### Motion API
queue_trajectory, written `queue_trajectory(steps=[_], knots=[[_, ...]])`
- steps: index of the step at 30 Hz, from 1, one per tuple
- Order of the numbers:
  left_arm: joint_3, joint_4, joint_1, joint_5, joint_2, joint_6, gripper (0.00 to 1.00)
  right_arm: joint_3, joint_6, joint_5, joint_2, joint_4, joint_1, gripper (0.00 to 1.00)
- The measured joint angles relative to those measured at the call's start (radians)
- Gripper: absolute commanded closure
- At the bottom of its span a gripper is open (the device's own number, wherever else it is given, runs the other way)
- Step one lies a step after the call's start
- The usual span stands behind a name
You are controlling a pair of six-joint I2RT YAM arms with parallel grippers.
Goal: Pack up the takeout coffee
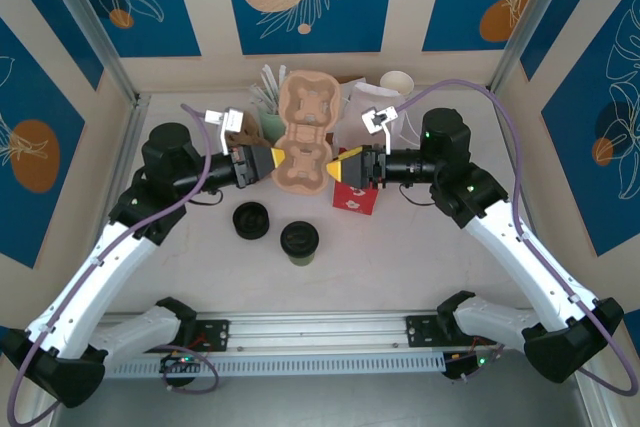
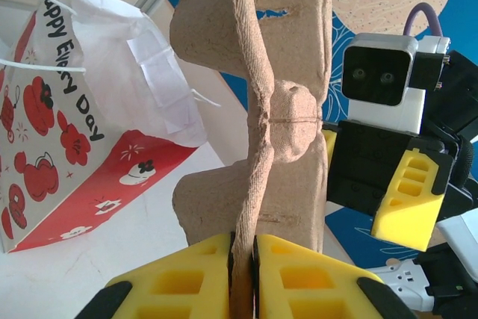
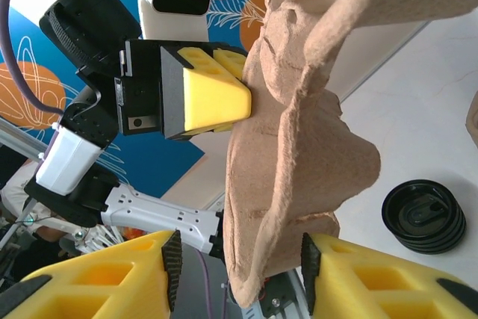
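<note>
the left hand [image 2: 243, 267] is clamped on the pulp cup carrier's [image 1: 308, 132] edge. the right hand [image 3: 239, 270] straddles the opposite edge, jaws apart. the takeout coffee [image 1: 299, 240] stands on the bench [image 1: 420, 257]. an off-centre squeeze could twist or tear the carrier.

Right gripper [image 3: 240, 263] is sitting at 6 o'clock, its yellow fingers [image 3: 97, 278] standing apart. The lower edge of the brown pulp cup carrier [image 3: 299, 147] is hanging between them. The 5 o'clock pad is touching the carrier and the 7 o'clock pad is showing a gap. Left gripper [image 3: 243, 87] is pinching the carrier's edge from 10 o'clock. Black lid [image 3: 422, 214] is lying on the white table [image 3: 441, 72] at 4 o'clock, apart from the carrier. Blue wall [image 3: 19, 72] is showing at 9 o'clock.
</note>
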Motion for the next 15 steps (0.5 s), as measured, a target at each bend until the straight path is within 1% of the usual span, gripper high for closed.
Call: queue_trajectory(steps=[2,6,8,10,11,12,13,15], knots=[[0.001,0.002,-0.009,-0.004,0.004,0.0,0.86,-0.001,-0.004,0.0,0.0,0.002,0.003,0.64],[0.002,0.003,-0.02,-0.012,0.009,0.0,0.86,-0.003,-0.009,0.0,0.0,0.009,0.005,0.76],[0.002,0.005,-0.024,-0.014,0.01,0.0,0.86,-0.004,-0.01,0.0,0.0,0.011,0.006,0.85],[0.004,0.01,-0.027,-0.016,0.013,0.0,0.85,-0.005,-0.015,0.001,0.0,0.011,0.006,1.0],[0.007,0.011,-0.028,-0.019,0.015,0.001,0.82,-0.005,-0.013,0.003,0.0,0.008,0.006,1.0],[0.011,0.013,-0.028,-0.021,0.016,0.003,0.76,-0.005,-0.018,0.008,0.0,0.006,0.006,1.0],[0.011,0.015,-0.028,-0.021,0.016,0.009,0.68,-0.005,-0.02,0.012,0.0,0.003,0.006,1.0],[0.014,0.015,-0.032,-0.021,0.016,0.023,0.54,-0.005,-0.027,0.02,-0.001,-0.011,0.006,1.0]])
